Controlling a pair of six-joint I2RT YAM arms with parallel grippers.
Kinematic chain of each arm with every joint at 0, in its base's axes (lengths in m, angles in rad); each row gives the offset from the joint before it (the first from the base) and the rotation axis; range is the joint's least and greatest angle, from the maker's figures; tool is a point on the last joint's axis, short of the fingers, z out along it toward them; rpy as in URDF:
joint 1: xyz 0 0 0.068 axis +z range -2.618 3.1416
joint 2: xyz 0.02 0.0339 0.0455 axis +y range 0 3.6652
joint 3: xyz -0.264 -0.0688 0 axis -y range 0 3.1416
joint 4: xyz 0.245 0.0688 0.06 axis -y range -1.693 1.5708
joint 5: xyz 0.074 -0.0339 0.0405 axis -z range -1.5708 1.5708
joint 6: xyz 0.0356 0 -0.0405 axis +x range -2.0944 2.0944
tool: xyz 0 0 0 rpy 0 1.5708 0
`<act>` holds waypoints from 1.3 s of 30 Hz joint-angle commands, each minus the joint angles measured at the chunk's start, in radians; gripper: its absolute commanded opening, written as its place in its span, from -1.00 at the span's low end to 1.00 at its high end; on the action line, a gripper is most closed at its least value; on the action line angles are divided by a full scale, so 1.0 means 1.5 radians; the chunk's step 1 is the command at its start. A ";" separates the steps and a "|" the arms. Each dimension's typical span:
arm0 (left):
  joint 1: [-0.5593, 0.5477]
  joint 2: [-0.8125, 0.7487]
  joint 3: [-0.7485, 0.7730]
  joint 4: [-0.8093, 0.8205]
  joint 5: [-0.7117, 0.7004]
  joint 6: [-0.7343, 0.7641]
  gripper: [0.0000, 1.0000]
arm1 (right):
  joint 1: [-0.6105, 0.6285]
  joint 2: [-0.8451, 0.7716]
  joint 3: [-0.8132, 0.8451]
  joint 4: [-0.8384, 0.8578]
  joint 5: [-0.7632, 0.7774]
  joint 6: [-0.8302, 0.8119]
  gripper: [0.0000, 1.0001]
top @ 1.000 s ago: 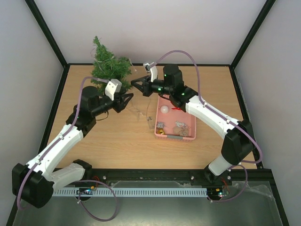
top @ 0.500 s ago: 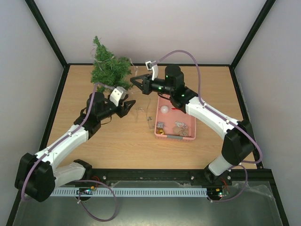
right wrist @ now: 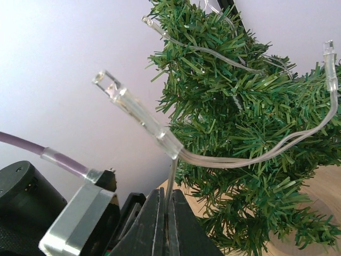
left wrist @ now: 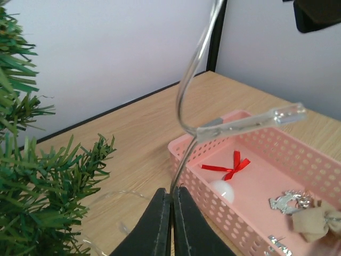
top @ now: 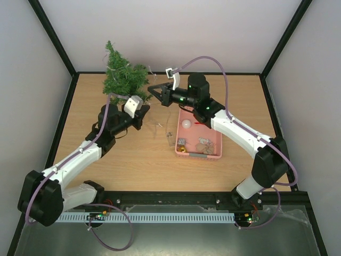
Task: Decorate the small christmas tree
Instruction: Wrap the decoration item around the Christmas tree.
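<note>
The small christmas tree stands at the far left of the table; it also shows in the right wrist view and the left wrist view. A clear string of lights is draped over its branches and runs between both grippers. My left gripper is shut on the light wire just right of the tree's base. My right gripper is shut on the light wire next to the tree's right side, with a clear bulb sticking up above its jaws.
A pink plastic basket sits right of centre; it holds a white ball, a red ribbon bow, and several silver and beige ornaments. Loose light wire trails on the table beside it.
My left gripper closed on the light wire and dropped lower toward the table. My right gripper stayed nearly in place beside the tree.
</note>
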 commanded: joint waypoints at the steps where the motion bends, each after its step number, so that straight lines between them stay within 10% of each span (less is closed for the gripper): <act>1: -0.003 -0.043 -0.017 0.021 -0.015 0.002 -0.95 | 0.001 -0.025 -0.003 0.030 0.010 0.008 -0.97; 15: 0.005 -0.174 0.034 -0.188 -0.099 -0.050 -0.95 | 0.000 -0.013 0.013 0.019 0.032 -0.008 -0.85; 39: 0.249 -0.194 0.175 -0.463 0.021 -0.242 -0.95 | 0.000 -0.036 -0.061 -0.084 0.060 -0.174 -0.35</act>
